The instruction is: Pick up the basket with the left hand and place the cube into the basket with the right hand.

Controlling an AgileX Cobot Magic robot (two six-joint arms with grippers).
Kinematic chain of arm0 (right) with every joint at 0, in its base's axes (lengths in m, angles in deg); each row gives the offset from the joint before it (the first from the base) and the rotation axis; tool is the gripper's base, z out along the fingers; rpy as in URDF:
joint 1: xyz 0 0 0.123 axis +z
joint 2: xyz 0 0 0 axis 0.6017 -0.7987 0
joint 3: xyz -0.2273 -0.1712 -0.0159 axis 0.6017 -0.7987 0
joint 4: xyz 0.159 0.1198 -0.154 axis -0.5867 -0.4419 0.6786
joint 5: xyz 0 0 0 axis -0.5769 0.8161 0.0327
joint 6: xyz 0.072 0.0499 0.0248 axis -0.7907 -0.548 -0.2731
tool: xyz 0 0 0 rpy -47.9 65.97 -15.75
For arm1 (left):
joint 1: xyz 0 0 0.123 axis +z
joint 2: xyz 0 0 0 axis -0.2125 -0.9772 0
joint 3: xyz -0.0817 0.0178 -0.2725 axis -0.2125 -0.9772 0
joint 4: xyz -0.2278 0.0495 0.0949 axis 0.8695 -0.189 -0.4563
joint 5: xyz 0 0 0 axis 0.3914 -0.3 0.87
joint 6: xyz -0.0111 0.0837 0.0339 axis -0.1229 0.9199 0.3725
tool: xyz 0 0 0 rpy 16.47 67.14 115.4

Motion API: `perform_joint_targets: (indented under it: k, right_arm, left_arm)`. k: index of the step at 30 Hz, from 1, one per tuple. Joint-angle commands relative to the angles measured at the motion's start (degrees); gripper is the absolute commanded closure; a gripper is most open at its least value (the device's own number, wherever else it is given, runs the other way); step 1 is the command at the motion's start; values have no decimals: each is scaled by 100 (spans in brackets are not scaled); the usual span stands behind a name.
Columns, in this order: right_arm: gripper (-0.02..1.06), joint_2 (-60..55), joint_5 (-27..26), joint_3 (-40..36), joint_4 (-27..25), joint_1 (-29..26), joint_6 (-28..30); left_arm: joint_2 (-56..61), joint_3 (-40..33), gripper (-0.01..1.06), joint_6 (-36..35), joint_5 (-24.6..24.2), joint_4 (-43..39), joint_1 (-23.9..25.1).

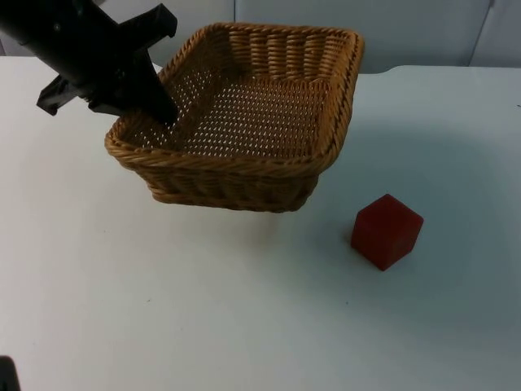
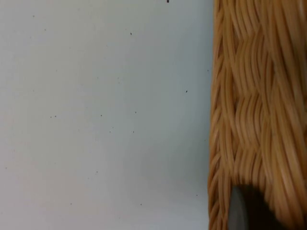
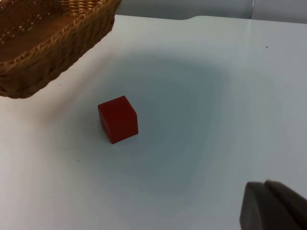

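Note:
A brown wicker basket (image 1: 236, 163) sits at the back middle of the table, tilted, with a shadow under its near side. My left gripper (image 1: 159, 116) is shut on the basket's left rim, one finger inside against the wall. The left wrist view looks along that woven rim (image 2: 254, 105) with a black fingertip (image 2: 247, 211) on it. The red cube (image 1: 387, 230) stands on the table to the front right of the basket, apart from it. In the right wrist view the cube (image 3: 118, 119) lies ahead of my right gripper (image 3: 273, 206), well clear of it, with the basket (image 3: 48, 52) beyond.
The white table (image 1: 203, 309) stretches in front of the basket and around the cube. The grey partition wall (image 1: 407, 28) closes off the back edge behind the basket.

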Motion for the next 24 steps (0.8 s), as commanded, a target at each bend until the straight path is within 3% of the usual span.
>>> perform_joint_targets:
  k: [1, 24]
  right_arm:
    - [105, 4, -47, -28, -21, -23, 3]
    - [105, 4, -47, -28, -21, -23, 3]
  left_arm:
    - [103, 8, 105, -43, -62, 231, -7]
    - [103, 8, 105, 26, 142, 231, -7]
